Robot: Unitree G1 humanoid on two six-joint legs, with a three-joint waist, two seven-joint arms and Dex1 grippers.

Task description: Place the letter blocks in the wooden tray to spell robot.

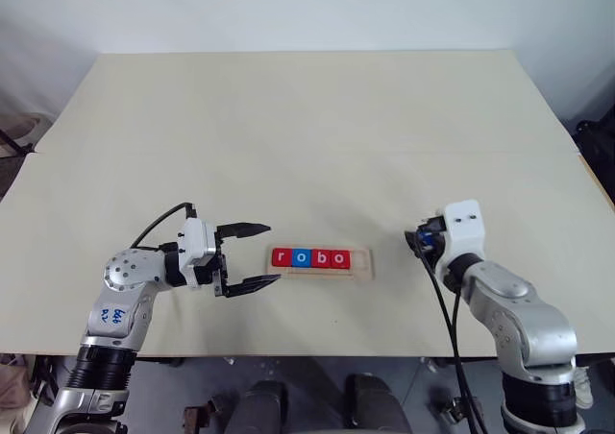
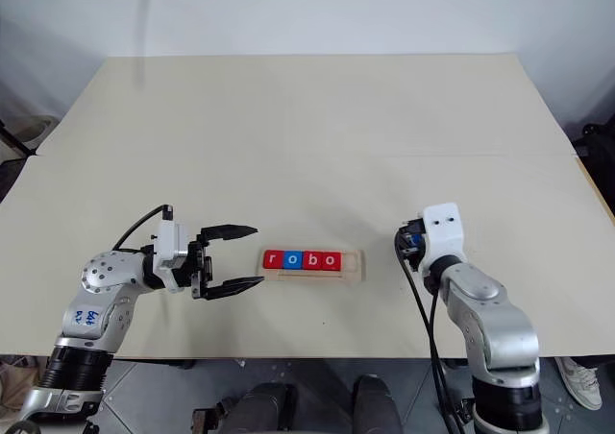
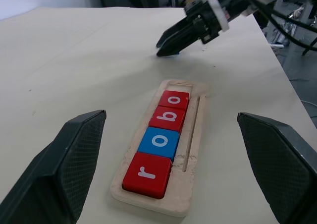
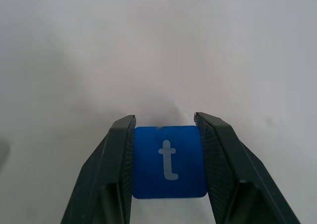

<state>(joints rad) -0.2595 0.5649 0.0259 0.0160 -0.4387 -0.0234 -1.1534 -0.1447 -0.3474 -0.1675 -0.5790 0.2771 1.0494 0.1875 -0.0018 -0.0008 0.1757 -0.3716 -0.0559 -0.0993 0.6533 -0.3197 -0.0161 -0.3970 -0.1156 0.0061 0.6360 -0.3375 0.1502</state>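
The wooden tray (image 1: 360, 262) lies near the table's front edge, holding letter blocks that read r (image 1: 281, 257), o (image 1: 301, 257), b (image 1: 320, 257), o (image 1: 339, 257). They are red, blue, red and red, and the tray's right end slot is bare. A little to the right of the tray, low over the table, my right gripper (image 1: 419, 242) is shut on a blue t block (image 4: 169, 161), which sits flat between its fingers (image 4: 116, 159). My left gripper (image 1: 272, 253) is open just left of the tray's r end, pointing along it, with nothing between its fingers.
The pale table (image 1: 307, 136) stretches wide behind the tray. Its front edge runs just below both grippers, and a black cable (image 1: 447, 328) hangs along my right arm.
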